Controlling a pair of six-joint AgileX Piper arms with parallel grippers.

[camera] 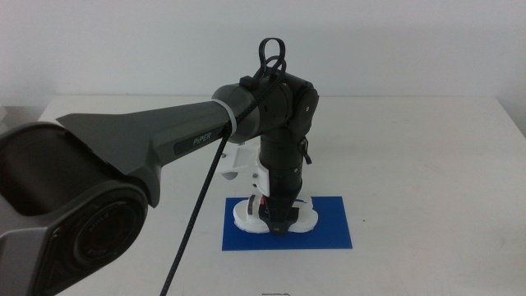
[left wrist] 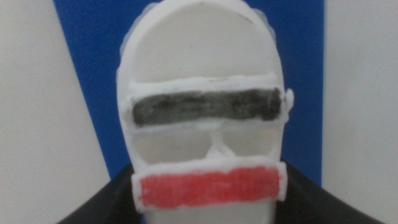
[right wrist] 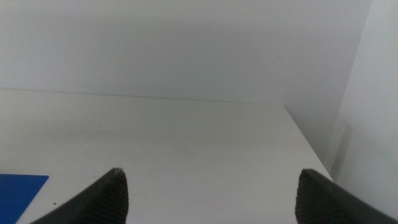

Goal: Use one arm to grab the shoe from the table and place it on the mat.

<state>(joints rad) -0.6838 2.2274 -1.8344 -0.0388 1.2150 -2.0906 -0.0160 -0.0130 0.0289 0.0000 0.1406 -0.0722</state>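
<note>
The shoe [camera: 271,215] is seen lying on the blue mat [camera: 333,224], which rests on the white counter [camera: 427,148]. The left gripper [camera: 279,220] is held straight down over the shoe, and its fingers are opening on the 2 sides of the shoe near the red strap [left wrist: 208,188]. The shoe looks small and light, with a thick white sole that seems stiff, or perhaps a bit squashy like foam. It can be judged safe to hold by the sides of the sole, at the middle, since the straps look thin and might bend or tear. The sole looks smooth, so a firm hold is needed or it may slip. In the middle view, the shoe is mostly hidden behind the arm, and only its white edges and bits of its straps are shown. In the left wrist view, the top of the shoe is shown up close, with the black strap [left wrist: 206,107] and the red strap clear and the mat under it. The right gripper [right wrist: 211,193] is kept away over bare counter, with its fingers spread wide and nothing between them, and only a corner of the mat is seen there.
</note>
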